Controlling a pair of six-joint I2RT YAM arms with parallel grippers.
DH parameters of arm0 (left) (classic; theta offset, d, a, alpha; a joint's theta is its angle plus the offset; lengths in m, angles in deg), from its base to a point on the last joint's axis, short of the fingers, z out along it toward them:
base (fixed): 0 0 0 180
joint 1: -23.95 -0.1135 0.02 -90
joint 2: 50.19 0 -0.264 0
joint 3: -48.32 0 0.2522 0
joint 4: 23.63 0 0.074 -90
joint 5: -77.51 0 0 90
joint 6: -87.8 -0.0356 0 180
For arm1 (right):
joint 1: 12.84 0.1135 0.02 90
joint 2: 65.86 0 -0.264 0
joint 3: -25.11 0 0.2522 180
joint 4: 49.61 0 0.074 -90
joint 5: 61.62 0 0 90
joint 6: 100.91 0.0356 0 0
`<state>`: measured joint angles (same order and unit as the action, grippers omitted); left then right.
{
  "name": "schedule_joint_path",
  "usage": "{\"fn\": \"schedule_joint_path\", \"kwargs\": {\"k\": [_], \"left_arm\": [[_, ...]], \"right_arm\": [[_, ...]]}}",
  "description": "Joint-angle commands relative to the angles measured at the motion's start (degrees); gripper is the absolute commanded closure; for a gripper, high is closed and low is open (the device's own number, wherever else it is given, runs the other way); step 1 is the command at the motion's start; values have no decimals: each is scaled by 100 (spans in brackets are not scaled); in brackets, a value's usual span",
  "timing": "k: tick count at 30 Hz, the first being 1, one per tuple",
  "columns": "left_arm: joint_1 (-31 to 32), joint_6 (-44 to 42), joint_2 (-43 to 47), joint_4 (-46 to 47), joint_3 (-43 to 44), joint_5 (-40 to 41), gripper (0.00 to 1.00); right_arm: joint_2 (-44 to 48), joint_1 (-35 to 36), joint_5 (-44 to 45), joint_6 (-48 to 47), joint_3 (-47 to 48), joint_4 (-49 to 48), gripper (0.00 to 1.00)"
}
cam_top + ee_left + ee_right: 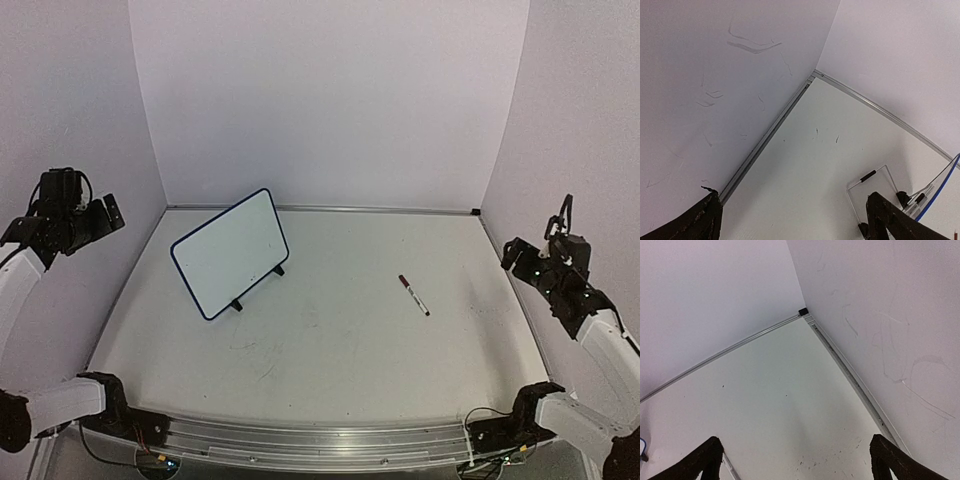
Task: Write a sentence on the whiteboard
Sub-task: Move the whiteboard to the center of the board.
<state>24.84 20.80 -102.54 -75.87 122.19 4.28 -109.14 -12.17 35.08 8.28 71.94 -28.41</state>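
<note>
The whiteboard (pixel 230 253) stands tilted on its two black feet at the back left of the table, and no sentence shows on its white face. A marker (pixel 413 294) with a dark red cap lies flat to its right. My left gripper (pixel 108 215) hangs open, high by the left wall and apart from the board. My right gripper (pixel 518 255) hangs open near the right wall, well right of the marker. The left wrist view has open fingers around the gripper (pixel 792 200), with the whiteboard's blue rim (pixel 940 182) at the lower right. The right gripper (pixel 796 440) holds nothing.
White walls close in the table (pixel 330 340) on the left, back and right, with a metal strip (pixel 380 209) along the back edge. A metal rail (pixel 300 435) and the arm bases run along the near edge. Faint scuff marks dot the tabletop.
</note>
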Motion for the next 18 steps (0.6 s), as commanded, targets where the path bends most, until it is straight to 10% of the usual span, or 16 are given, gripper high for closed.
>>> {"fn": "schedule_joint_path", "kwargs": {"k": [1,6,18], "left_arm": [[-20,-712,-171,-412,599,-80,0],[-26,-1321,-148,67,473,-251,0],[-27,-1351,494,868,-630,-965,1]], "right_arm": [[-123,12,-1263,-551,501,386,2],[-932,365,-2639,-714,943,487,2],[-3450,4141,-1456,-604,1732,-658,15]]}}
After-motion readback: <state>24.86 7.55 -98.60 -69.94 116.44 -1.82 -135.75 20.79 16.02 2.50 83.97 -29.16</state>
